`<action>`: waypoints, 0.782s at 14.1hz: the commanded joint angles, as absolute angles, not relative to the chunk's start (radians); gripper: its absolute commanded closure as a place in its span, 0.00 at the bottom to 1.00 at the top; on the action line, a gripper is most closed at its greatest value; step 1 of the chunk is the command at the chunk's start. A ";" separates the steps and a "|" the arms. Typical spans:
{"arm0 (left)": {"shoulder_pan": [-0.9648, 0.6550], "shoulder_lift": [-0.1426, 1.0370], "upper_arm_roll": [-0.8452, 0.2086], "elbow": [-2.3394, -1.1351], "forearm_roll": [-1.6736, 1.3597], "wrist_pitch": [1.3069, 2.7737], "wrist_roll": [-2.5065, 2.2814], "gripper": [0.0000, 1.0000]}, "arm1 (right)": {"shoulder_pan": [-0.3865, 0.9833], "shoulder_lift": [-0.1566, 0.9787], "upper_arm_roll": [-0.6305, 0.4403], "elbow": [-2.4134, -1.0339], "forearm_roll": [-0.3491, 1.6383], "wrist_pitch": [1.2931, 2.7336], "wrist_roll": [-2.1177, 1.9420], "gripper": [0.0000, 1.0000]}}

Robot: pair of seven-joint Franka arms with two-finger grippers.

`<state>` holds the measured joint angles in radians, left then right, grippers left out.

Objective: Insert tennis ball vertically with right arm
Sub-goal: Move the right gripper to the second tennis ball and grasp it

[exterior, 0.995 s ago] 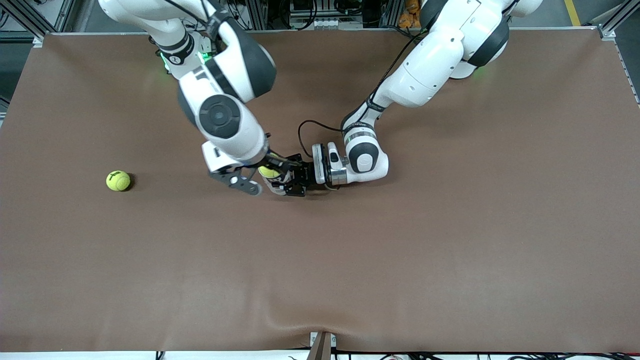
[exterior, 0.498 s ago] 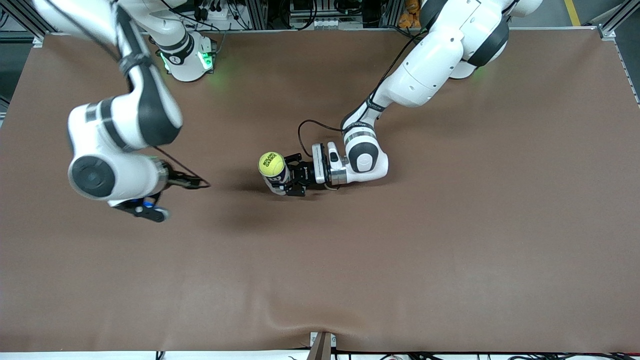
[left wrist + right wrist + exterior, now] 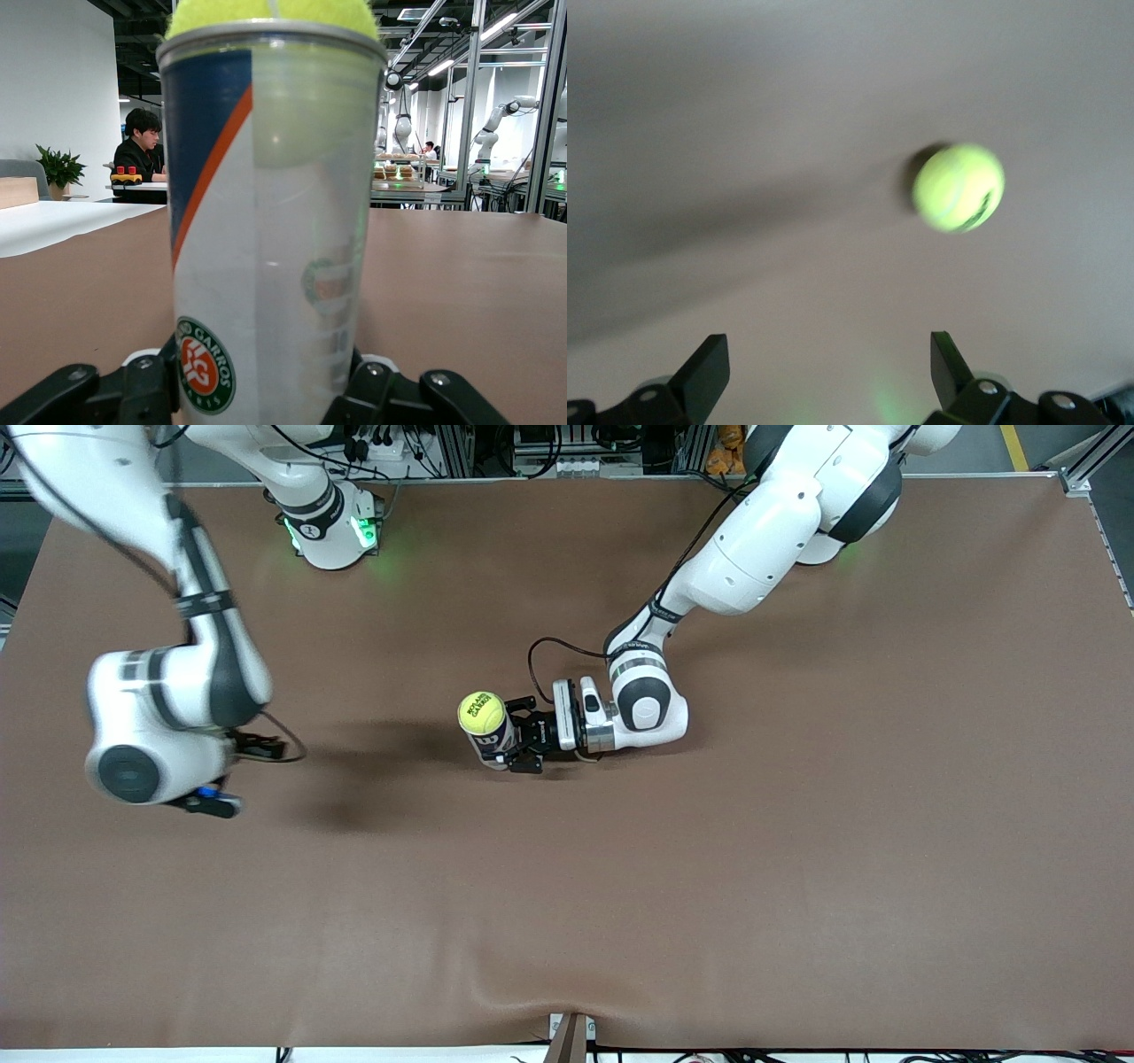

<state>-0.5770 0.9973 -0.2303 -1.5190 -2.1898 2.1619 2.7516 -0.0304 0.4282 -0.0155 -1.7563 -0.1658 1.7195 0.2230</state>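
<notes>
Front view: left gripper lies low at table centre, fingers pressed on the sides of an upright clear can. It holds the can steady, mouth up, presumably so a ball can drop in from above. One tennis ball sits at the can's mouth, its top proud of the rim; left wrist view confirms this, with the ball showing above the can's rim and through the can wall.

Right gripper hangs over the table toward the right arm's end, well apart from the can. Right wrist view: fingers spread, nothing between them, a second tennis ball on the cloth below. Judged as lining up for the next pick.

Count: two arms, one can, two balls; the second ball is hidden under the arm in front view.
</notes>
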 commanded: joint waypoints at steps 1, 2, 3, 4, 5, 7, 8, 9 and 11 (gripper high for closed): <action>-0.584 1.003 -0.233 -1.534 -2.241 2.166 2.896 0.37 | -0.210 0.448 0.011 -1.789 -0.172 1.811 -0.036 0.00; -0.584 1.003 -0.233 -1.534 -2.241 2.167 2.896 0.37 | -0.234 0.466 0.011 -1.789 -0.172 1.830 -0.078 0.00; -0.584 1.003 -0.233 -1.534 -2.241 2.168 2.896 0.37 | -0.259 0.483 0.011 -1.789 -0.172 1.845 -0.095 0.00; -0.584 1.005 -0.233 -1.534 -2.241 2.168 2.896 0.37 | -0.284 0.501 0.012 -1.789 -0.169 1.853 -0.122 0.00; -0.584 1.005 -0.233 -1.534 -2.241 2.168 2.896 0.37 | -0.305 0.526 0.012 -1.789 -0.140 1.856 -0.165 0.00; -0.584 1.003 -0.233 -1.534 -2.241 2.168 2.896 0.37 | -0.331 0.546 0.012 -1.792 -0.043 1.852 -0.230 0.00; -0.584 1.005 -0.233 -1.534 -2.241 2.168 2.896 0.37 | -0.328 0.546 0.012 -1.801 -0.032 1.853 -0.232 0.00; -0.584 1.003 -0.233 -1.534 -2.241 2.168 2.896 0.37 | -0.328 0.548 0.012 -1.807 -0.029 1.859 -0.232 0.00; -0.584 1.003 -0.233 -1.534 -2.241 2.168 2.896 0.37 | -0.327 0.569 0.014 -1.807 -0.022 1.890 -0.233 0.00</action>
<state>-0.5771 0.9973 -0.2302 -1.5190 -2.1899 2.1619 2.7516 -0.3057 0.5642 -0.0076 -1.7956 -0.0415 1.8628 -0.2118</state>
